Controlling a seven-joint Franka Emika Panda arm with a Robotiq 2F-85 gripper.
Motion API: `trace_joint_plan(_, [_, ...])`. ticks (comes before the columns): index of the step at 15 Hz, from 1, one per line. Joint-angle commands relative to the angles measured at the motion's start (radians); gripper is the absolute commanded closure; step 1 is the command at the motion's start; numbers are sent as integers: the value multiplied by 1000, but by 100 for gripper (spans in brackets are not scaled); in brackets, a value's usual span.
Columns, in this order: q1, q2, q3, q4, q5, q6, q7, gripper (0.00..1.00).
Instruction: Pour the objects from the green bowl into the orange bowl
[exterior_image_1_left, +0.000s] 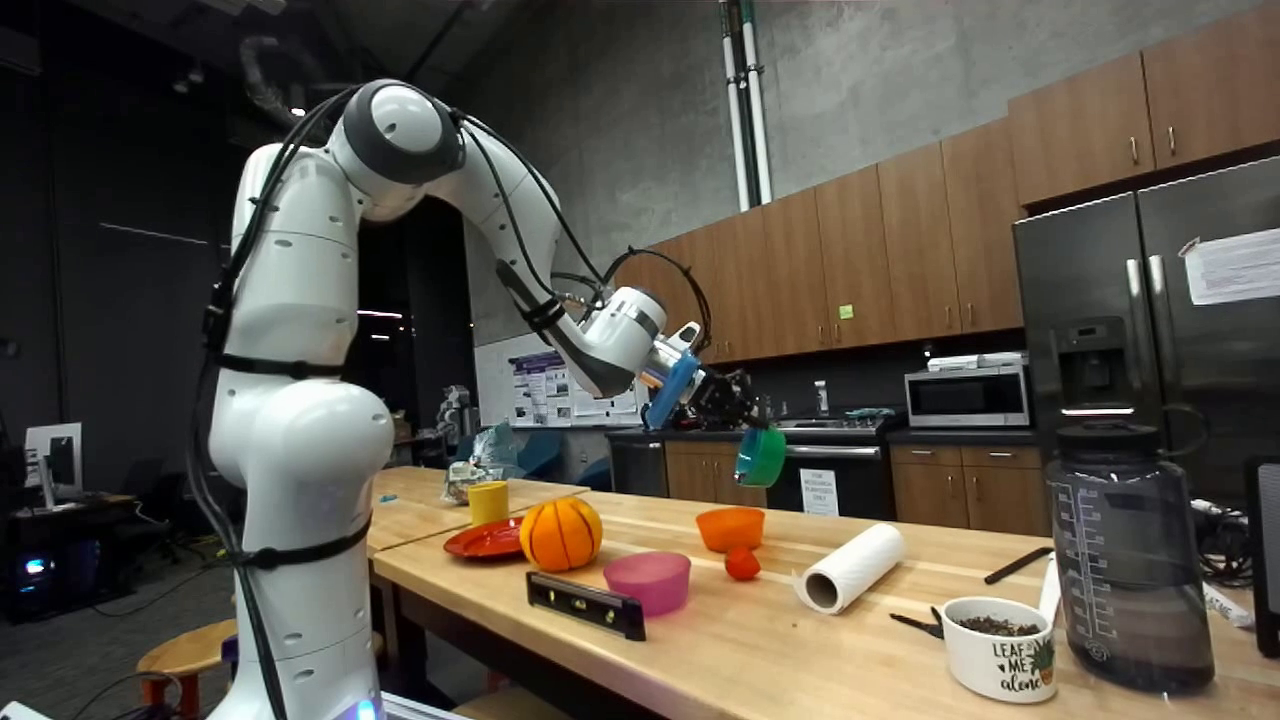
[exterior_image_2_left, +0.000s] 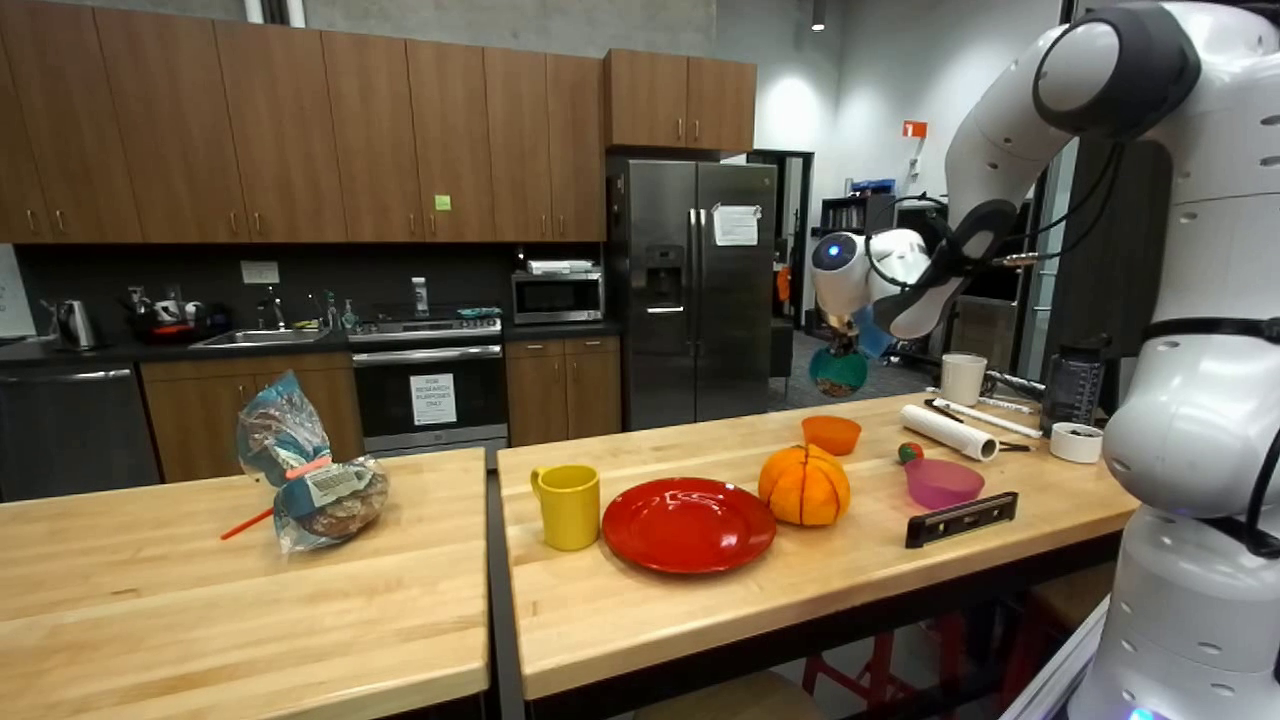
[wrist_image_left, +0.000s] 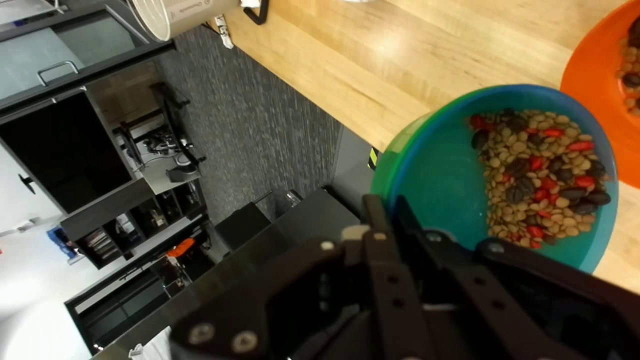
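Gripper (wrist_image_left: 386, 204) is pinching the green bowl (wrist_image_left: 445, 175); rushed tipping would be flinging contents (wrist_image_left: 542, 180) past the orange bowl (exterior_image_1_left: 730, 530)!

Fairly even light fell on the counter (exterior_image_2_left: 640, 630) in both exterior views, its shadows soft and faint, with deep gloom beneath it. In an exterior view a lamp (exterior_image_2_left: 818, 22) shone at the top, a patch of wall (exterior_image_2_left: 795, 100) was nearly white, and the plate (exterior_image_2_left: 640, 540) carried pale reflections. In an exterior view the room (exterior_image_1_left: 110, 300) behind the arm (exterior_image_1_left: 290, 400) was almost black, and the pipes (exterior_image_1_left: 757, 110) leaned off vertical. In the wrist view, glare whitened a spot of the counter, the lower left was washed out, and the fingers (wrist_image_left: 382, 265) were dark and soft, while the contents (wrist_image_left: 540, 180) of the green bowl (wrist_image_left: 440, 200) looked crisp.
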Motion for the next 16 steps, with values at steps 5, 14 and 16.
trace_joint_plan(5, [9,-3,35,-70,-268,-134,284,99])
trace_joint_plan(14, [17,-14,74,-151,-419,-238,439,99])
trace_joint_plan(16, [24,-17,85,-164,-474,-270,487,99])
